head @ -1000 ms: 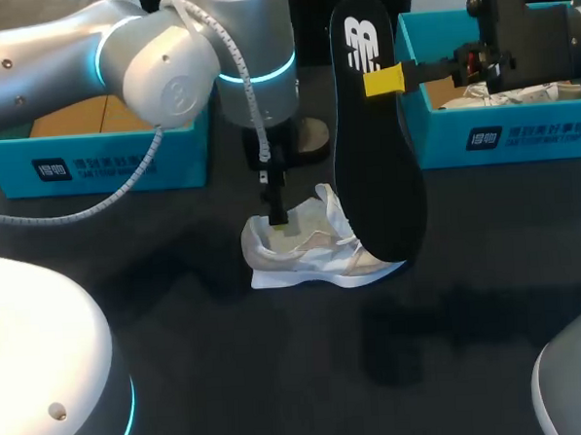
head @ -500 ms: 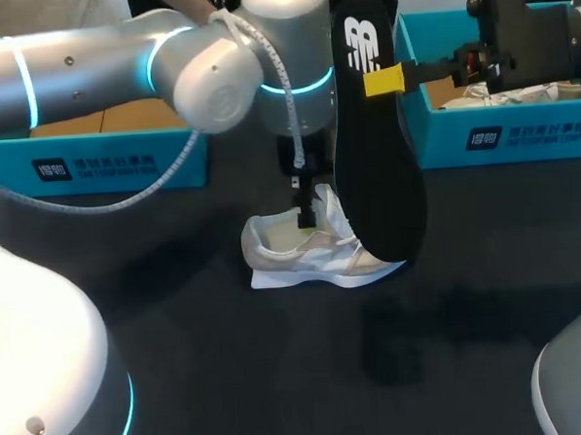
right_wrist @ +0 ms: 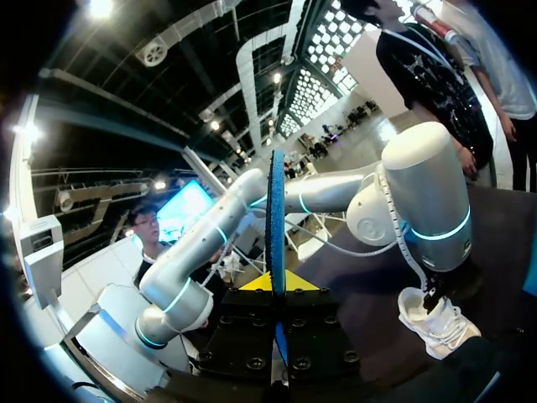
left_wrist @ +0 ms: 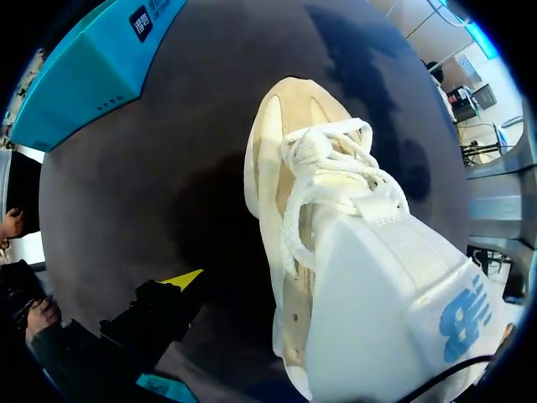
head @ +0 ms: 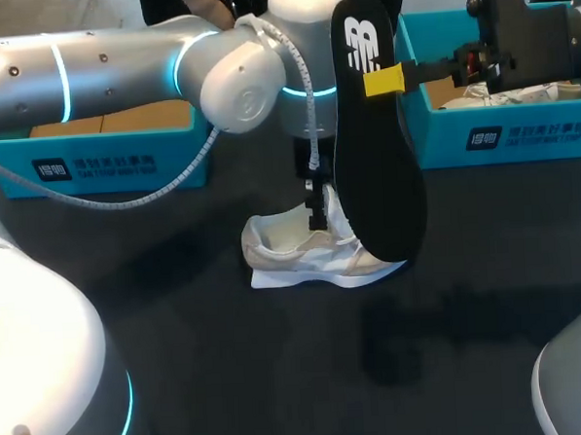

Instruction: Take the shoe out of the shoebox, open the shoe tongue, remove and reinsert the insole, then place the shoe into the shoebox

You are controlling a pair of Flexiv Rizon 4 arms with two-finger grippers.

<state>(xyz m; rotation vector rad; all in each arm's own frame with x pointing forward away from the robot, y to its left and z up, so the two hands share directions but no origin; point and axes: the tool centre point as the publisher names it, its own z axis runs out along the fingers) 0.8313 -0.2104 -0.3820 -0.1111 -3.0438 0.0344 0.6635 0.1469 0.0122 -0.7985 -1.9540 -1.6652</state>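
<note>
Dim, overhead light, soft shadow beside shoe (head: pixel 292 251)

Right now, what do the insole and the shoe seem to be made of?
Insole: probably foam, matte black with no glare; it hangs flat without drooping. Shoe: cream upper, likely mesh textile with smooth panels, and woven white laces; exact fabric unclear.

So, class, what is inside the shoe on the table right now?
The shoe shows pale bare lining at its heel opening; the left gripper is down by the tongue. The insole is out, in the right gripper. The toe interior is covered.
</note>
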